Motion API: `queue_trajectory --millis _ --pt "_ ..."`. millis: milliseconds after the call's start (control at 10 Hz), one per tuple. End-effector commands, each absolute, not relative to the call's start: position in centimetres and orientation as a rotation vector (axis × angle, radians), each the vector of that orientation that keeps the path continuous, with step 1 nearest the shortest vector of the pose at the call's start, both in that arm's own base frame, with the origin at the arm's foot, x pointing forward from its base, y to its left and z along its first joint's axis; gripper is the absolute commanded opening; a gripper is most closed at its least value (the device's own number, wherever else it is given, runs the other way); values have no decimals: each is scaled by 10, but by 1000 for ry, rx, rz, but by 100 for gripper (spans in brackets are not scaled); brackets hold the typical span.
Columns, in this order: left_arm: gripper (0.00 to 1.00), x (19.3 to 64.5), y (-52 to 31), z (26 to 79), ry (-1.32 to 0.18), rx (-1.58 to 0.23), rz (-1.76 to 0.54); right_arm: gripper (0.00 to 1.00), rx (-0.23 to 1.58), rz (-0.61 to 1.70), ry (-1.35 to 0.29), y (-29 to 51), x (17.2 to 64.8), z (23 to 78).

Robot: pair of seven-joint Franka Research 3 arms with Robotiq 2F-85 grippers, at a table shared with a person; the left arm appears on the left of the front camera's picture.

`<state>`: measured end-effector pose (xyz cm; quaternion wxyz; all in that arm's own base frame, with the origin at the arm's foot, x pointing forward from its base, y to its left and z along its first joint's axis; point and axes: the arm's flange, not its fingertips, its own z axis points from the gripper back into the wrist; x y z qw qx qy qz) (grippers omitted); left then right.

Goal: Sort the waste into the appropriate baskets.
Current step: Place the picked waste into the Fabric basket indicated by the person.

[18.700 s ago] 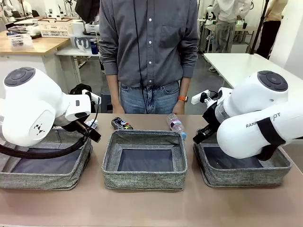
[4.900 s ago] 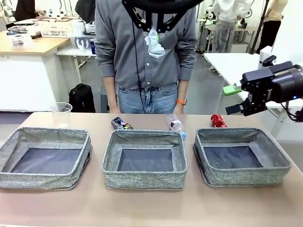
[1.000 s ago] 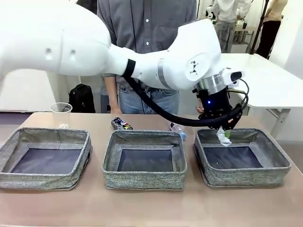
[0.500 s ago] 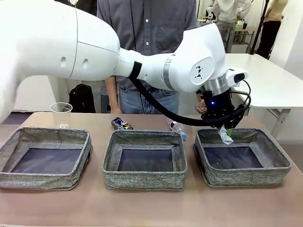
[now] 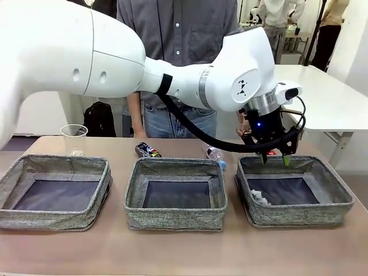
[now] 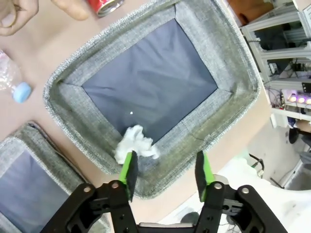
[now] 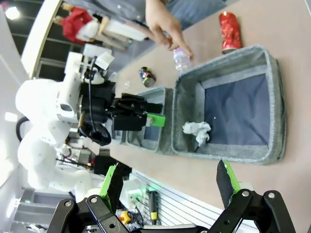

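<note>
front view: left gripper (image 5: 275, 160) above basket (image 5: 294, 215)

Tan table (image 5: 172, 253) running across the foreground. White table (image 5: 328, 98) standing beyond it at the right. Black backpack (image 5: 99, 119) sitting on the floor behind the far edge. White-fronted desk (image 5: 40, 115) standing at left. White wall (image 5: 357, 43) closing the right side.

Tan worktop (image 5: 172, 253) across the lower half of the front view, bearing three grey woven bins in a row: left basket (image 5: 52, 219) at lower left, middle basket (image 5: 175, 218) at centre, right basket (image 5: 299, 215) at lower right. Beyond them, directly on the surface: upright clear plastic cup (image 5: 74, 139) at left, crushed dark patterned can (image 5: 148, 150) behind the middle basket, clear plastic bottle (image 5: 214, 154) lying between middle and right baskets, crushed red can (image 7: 229, 32) beyond the right basket.
</note>
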<state>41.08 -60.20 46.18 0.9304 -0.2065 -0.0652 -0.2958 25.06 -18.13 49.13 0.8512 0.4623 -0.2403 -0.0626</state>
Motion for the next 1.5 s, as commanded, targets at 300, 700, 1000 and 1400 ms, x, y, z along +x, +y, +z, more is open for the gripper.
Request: queue_trajectory --millis 300,700,1000,1400 --pt "100 408 -598 468 -165 -419 -584 100 975 -134 -507 -182 251 491" --pt "100 383 -527 559 -138 -523 -564 100 1035 36 -442 -140 306 494" --pt "100 349 -375 636 -221 -498 -350 100 1134 211 -396 -72 370 516" --pt "100 352 -217 618 -104 -758 -203 100 1336 349 -222 52 418 541"
